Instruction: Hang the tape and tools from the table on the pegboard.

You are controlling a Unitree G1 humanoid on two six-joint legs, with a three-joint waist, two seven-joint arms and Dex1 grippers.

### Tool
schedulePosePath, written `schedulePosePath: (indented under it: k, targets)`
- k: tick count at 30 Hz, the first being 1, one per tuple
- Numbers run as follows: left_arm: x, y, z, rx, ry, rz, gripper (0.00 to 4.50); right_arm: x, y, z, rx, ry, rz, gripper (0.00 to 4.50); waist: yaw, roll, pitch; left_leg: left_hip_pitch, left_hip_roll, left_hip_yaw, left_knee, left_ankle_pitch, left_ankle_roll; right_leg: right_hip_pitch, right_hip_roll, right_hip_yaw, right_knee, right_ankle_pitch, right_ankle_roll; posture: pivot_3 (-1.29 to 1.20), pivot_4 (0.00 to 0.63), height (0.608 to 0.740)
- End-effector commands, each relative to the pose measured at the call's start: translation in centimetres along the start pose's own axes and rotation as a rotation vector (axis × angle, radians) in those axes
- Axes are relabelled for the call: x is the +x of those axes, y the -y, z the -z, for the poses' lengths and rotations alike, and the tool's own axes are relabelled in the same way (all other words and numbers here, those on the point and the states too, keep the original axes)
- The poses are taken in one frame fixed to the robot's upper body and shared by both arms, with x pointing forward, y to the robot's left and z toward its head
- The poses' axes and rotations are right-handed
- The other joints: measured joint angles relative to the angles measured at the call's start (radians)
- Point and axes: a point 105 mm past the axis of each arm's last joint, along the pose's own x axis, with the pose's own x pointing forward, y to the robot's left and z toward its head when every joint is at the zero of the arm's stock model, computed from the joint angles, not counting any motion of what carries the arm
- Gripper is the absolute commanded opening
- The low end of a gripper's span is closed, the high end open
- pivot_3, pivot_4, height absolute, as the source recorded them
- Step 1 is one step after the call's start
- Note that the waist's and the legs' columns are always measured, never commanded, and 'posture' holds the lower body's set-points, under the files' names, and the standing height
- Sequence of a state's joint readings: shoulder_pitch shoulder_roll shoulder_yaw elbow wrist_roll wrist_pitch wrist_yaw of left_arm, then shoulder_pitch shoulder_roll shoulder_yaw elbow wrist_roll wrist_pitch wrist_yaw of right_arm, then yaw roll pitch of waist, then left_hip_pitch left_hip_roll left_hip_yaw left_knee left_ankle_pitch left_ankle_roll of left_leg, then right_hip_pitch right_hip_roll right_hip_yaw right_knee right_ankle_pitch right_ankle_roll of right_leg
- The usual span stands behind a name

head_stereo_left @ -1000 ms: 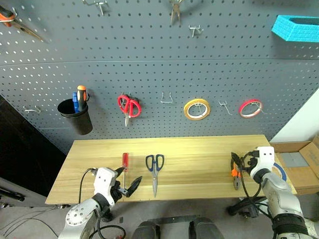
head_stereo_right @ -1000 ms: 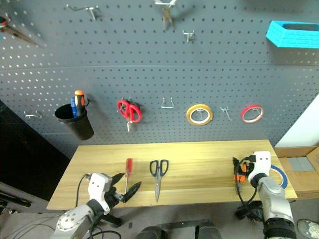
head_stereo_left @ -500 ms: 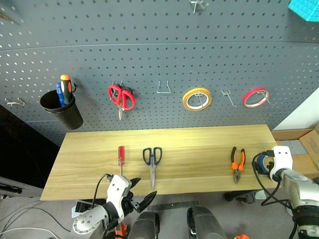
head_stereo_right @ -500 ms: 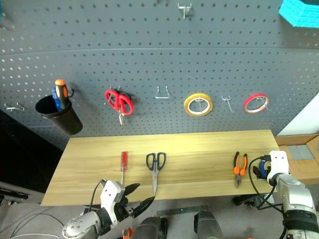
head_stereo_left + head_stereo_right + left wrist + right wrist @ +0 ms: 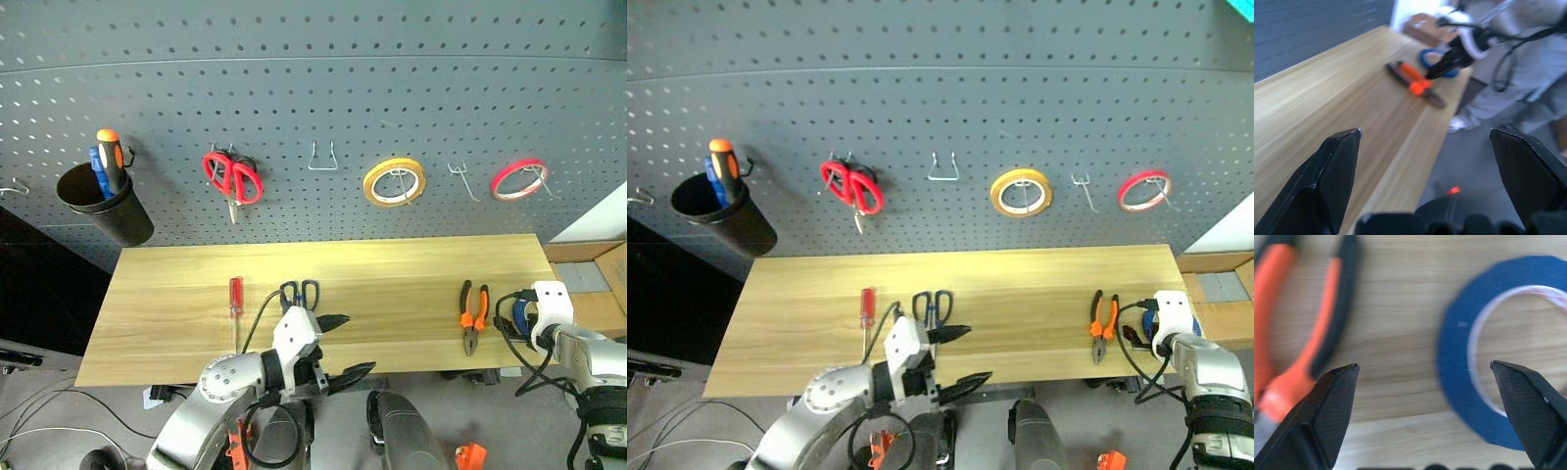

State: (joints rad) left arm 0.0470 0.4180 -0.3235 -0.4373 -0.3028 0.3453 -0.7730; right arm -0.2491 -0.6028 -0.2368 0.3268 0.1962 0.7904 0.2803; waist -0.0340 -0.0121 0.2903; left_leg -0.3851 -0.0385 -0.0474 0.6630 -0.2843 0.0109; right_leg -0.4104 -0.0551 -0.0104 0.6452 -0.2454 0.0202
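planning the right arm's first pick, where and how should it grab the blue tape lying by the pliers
Take the blue tape by its band, one finger inside the white inner rim and one outside, coming straight down from above. It lies flat on the table, so there is no edge to pinch from the side. Use the arc nearest the pliers; the open right hand already hangs over it.
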Motion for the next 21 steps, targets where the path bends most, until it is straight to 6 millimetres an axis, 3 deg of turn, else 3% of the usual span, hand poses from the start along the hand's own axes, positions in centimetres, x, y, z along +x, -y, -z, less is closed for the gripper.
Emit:
schedulePosePath:
  k: [1,18,21]
  targets:
    - [1.15,0.54,-0.34,0.009,0.013,0.040,4.49,-0.25,1.08,-0.87,0.013,0.027,0.058,4.50,0.001,0.000,0.004,0.000,0.000,0.000,0.000,0.000,0.000,0.000,0.000,0.000,0.000,0.000,0.000,-0.06,0.340,0.740]
    - [1.14,1.10,-0.25,0.011,0.007,0.026,4.49,0.05,0.19,-0.17,0.147,-0.044,-0.017,4.50,0.002,-0.003,0.015,-0.002,0.000,0.000,0.000,0.000,0.000,-0.001,0.000,-0.001,-0.001,0.000,0.001,-0.05,0.352,0.740]
    - [1.02,1.02,-0.35,0.009,0.008,0.018,4.50,0.06,0.31,-0.11,0.144,-0.047,-0.005,3.83,0.002,-0.004,0.019,-0.002,0.000,0.000,0.000,0.000,0.000,-0.001,0.000,-0.001,-0.001,0.000,0.001,-0.05,0.353,0.740]
